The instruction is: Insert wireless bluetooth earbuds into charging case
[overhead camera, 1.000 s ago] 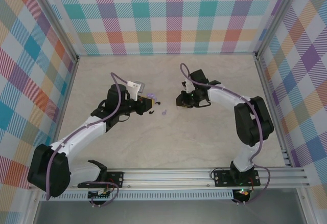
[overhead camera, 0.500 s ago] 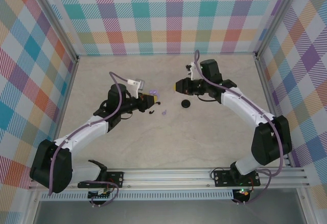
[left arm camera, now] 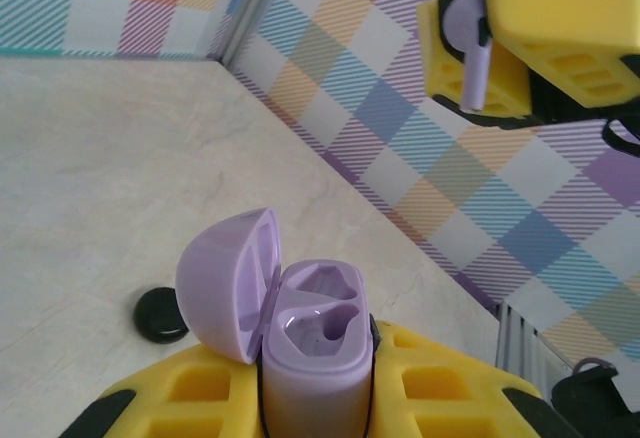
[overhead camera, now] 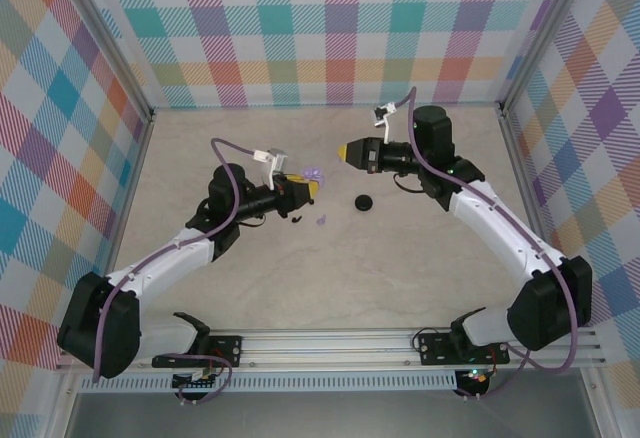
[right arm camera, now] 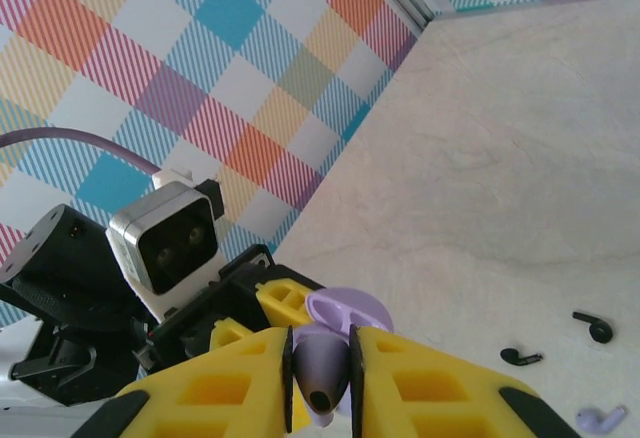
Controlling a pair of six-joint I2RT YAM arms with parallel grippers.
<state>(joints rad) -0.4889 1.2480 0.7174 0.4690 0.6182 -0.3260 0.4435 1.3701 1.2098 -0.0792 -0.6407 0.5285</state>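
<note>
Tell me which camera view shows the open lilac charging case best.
The left wrist view: the lilac charging case is close, lid open, both sockets visible. The top external view shows the case as a small lilac spot. The right wrist view shows part of its lid.

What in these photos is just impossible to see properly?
Top view: the black earbud and loose lilac earbud are specks, too small for detail.
Left wrist view: the lilac case is cut off by the bottom edge, its sides hidden by yellow jaws.
Right wrist view: the held lilac earbud is mostly hidden between jaws, which also block the case's sockets.
</note>
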